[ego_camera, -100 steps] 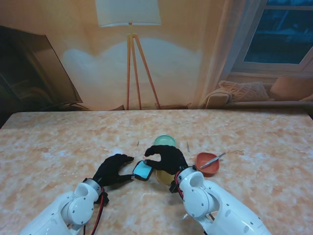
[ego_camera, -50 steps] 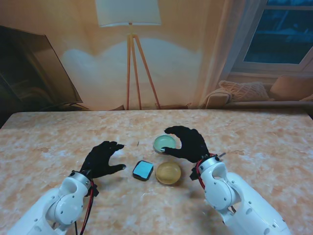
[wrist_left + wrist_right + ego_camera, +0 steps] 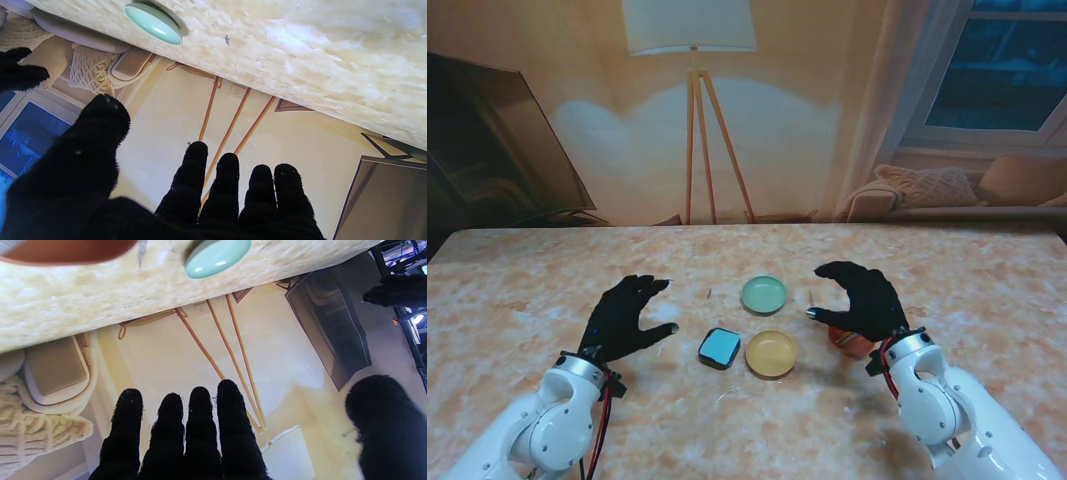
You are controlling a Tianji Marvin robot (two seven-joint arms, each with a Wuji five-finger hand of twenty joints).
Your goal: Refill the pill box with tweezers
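Pill box (image 3: pixel 719 347) near table (image 3: pixel 517 290) centre, closer to near edge, lid seemingly shut, just beside yellow dish (image 3: pixel 770 353); green dish (image 3: pixel 764 294) farther off. Left hand (image 3: pixel 623 318) raised, fingers spread, holding nothing. Right hand (image 3: pixel 859 300) likewise empty and spread, hovering over red dish (image 3: pixel 852 344), hiding most of it; tweezers partly visible in it. Risks: blind reach knocking red dish toward right edge or tipping it; thin tweezers slipping from thick gloved fingers (image 3: pixel 200 426); light box sliding if not steadied.
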